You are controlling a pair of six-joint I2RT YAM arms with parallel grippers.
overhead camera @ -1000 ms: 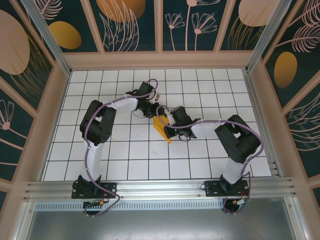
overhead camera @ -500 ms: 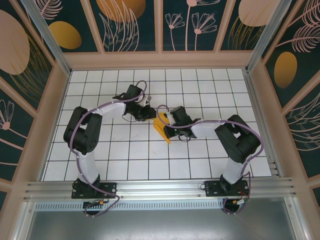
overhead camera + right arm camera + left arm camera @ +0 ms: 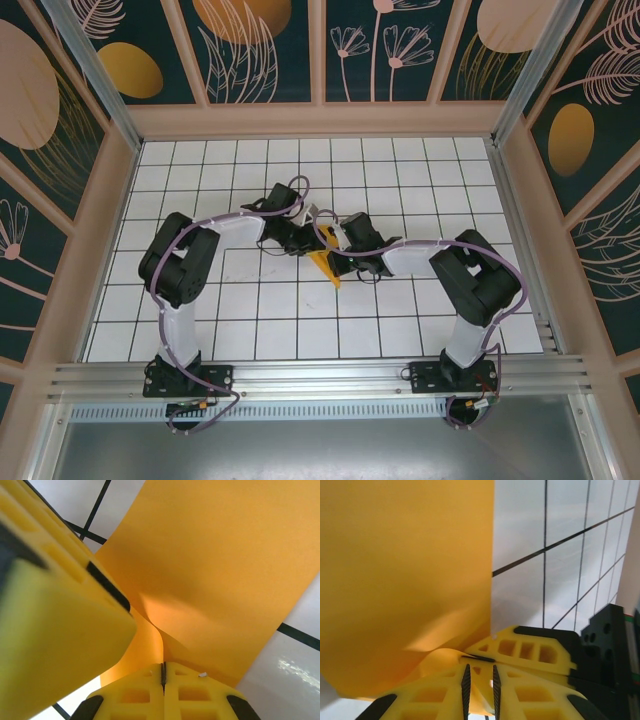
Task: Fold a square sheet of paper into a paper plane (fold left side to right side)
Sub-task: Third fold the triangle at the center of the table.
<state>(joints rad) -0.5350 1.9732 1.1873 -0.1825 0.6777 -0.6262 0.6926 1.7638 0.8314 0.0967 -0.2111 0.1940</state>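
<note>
R gripper is clamped on the thin orange-yellow sheet of paper. Its wrist view shows both yellow ribbed fingers pressed tight together, w/ the paper's edge nipped in the seam & a raised crease running up from there. The rest of the sheet spreads away from the fingers over the white tiled tabletop w/ black grid lines. Tiles show at upper left & lower right past the paper's edges. One big yellow finger of the L gripper sits close in on the left of that view, just beside the paper.

L gripper: its black pads stand a narrow slit apart, not touching. A curled lip of paper sits right at the fingertips; can't tell if any of it is inside the slit. Beyond that, the paper rises as a broad smooth panel over the left & centre of that view. Its straight edge runs approx vertical, w/ tiles to the right of it. A yellow finger of the R gripper, black mount behind it, lies just beside the L fingertips on the right.

Top view: both grippers meet nose to nose near the table's centre, L arm reaching in from the left, R arm from the right, w/ purple cables along each. The paper sits at & below the two tips, approx mid-table, w/ a narrow corner pointing toward the near edge. It looks partly folded; crease detail is too small to read from above.
</note>
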